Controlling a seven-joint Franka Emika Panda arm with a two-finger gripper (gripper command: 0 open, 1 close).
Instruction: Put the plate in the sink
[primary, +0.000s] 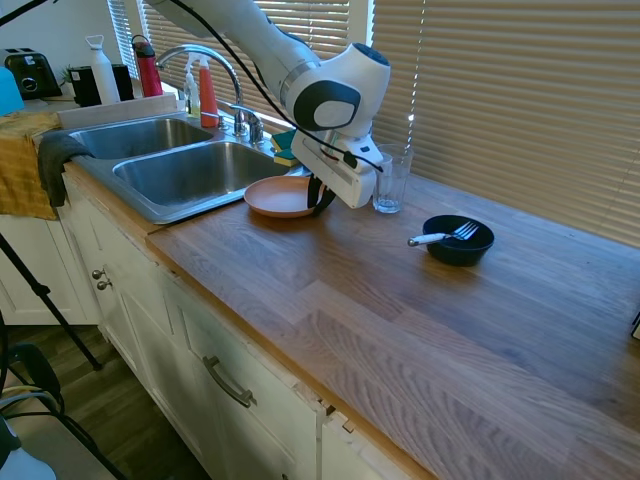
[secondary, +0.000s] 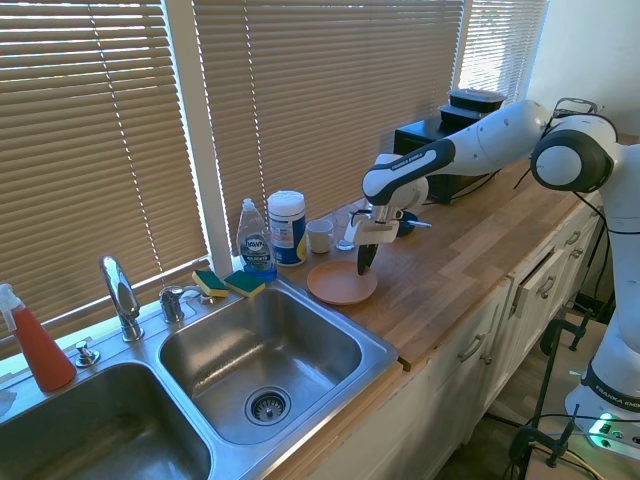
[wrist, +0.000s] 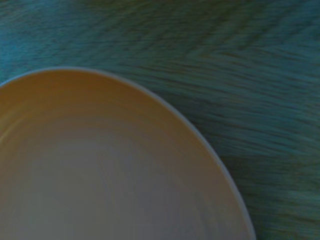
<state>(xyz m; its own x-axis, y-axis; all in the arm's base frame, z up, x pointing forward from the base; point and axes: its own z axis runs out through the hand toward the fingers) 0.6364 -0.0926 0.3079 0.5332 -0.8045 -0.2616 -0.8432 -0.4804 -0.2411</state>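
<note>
The plate (primary: 279, 196) is seen lying flat on the wooden counter (primary: 400, 300), just beside the right-hand rim of the sink (primary: 170, 170), outside both basins. In the second exterior view the plate (secondary: 340, 283) is set close to the corner of the nearer basin of the sink (secondary: 255, 365), with the counter (secondary: 450, 260) stretching away behind it.

The gripper (primary: 320, 197) is lowered over the far edge of the plate, on the side away from the sink. Its dark fingers (primary: 316, 192) are pointed down, and their tips are seen at the plate's rim; in the second exterior view the gripper (secondary: 364, 262) is placed at the same edge. The fingers appear close together, but whether the rim is caught between them, or whether they are closed at all, cannot be told from either exterior view.

In the wrist view the plate (wrist: 100, 170) fills the lower left part, its rim curving across blurred wood grain.

A clear glass (primary: 390, 183) is stood just behind the gripper. Further along the counter a black bowl (primary: 458, 240) with a fork (primary: 440, 237) is placed, well apart from the plate. Behind the sink, a faucet (secondary: 120, 295), two sponges (secondary: 228, 283), a soap bottle (secondary: 256, 240) and a white canister (secondary: 287, 227) are lined along the window.
</note>
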